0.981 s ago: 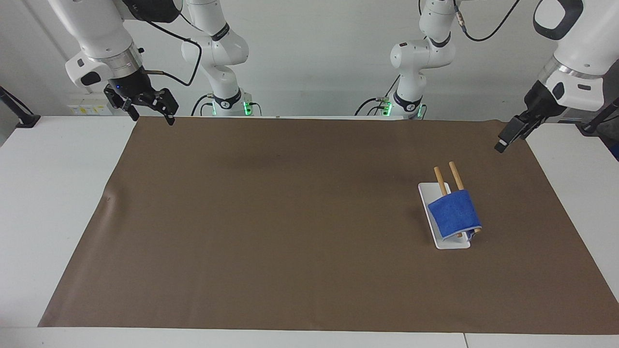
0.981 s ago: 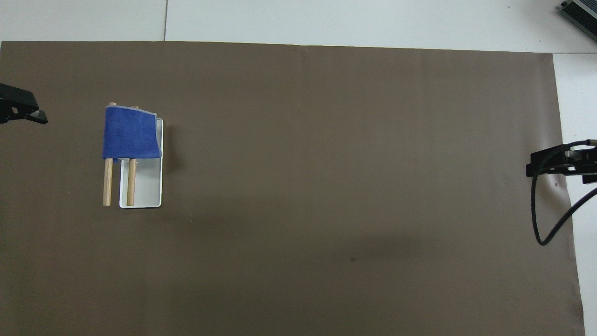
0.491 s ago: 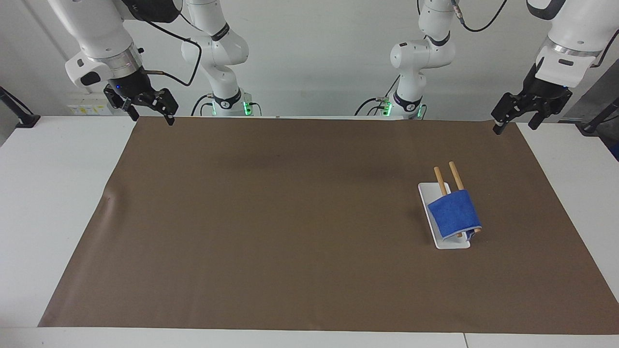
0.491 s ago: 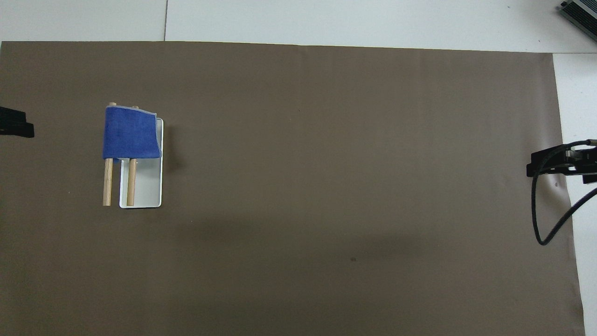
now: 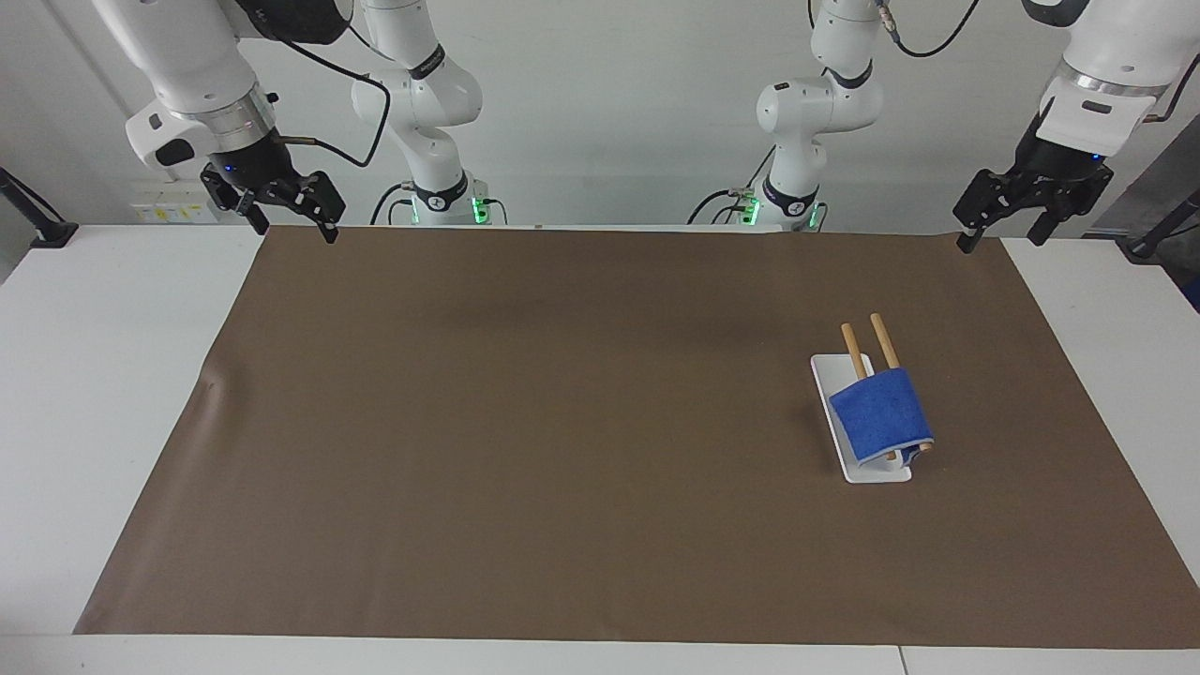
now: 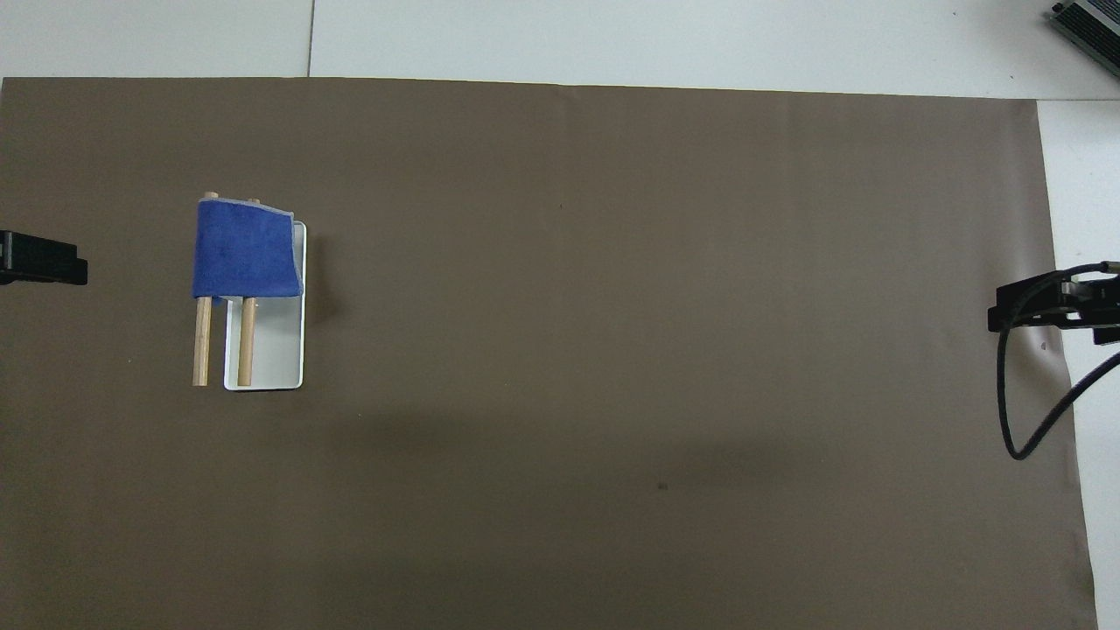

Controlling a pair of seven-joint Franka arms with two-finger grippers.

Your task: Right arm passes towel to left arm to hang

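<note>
The blue towel [image 5: 881, 414] hangs draped over two wooden rods [image 5: 855, 352] of a small rack with a white base [image 5: 877, 473], toward the left arm's end of the table. In the overhead view the towel [image 6: 245, 249] covers the rods' [image 6: 202, 341] farther half, above the white base [image 6: 271, 350]. My left gripper [image 5: 1000, 241] is open and empty, raised over the mat's side edge at the left arm's end, well apart from the rack; only its tip [image 6: 48, 265] shows overhead. My right gripper [image 5: 295, 231] is open and empty over the mat's side edge at the right arm's end [image 6: 1041, 308], waiting.
A brown mat [image 5: 562, 422] covers most of the white table [image 5: 94, 375]. A black cable [image 6: 1024, 420] loops from the right gripper. A grey device [image 6: 1089, 26] sits at the table's corner farthest from the robots, at the right arm's end.
The left gripper has shifted only a little, turning so both fingers show spread. The towel, rack and right arm have not moved.
</note>
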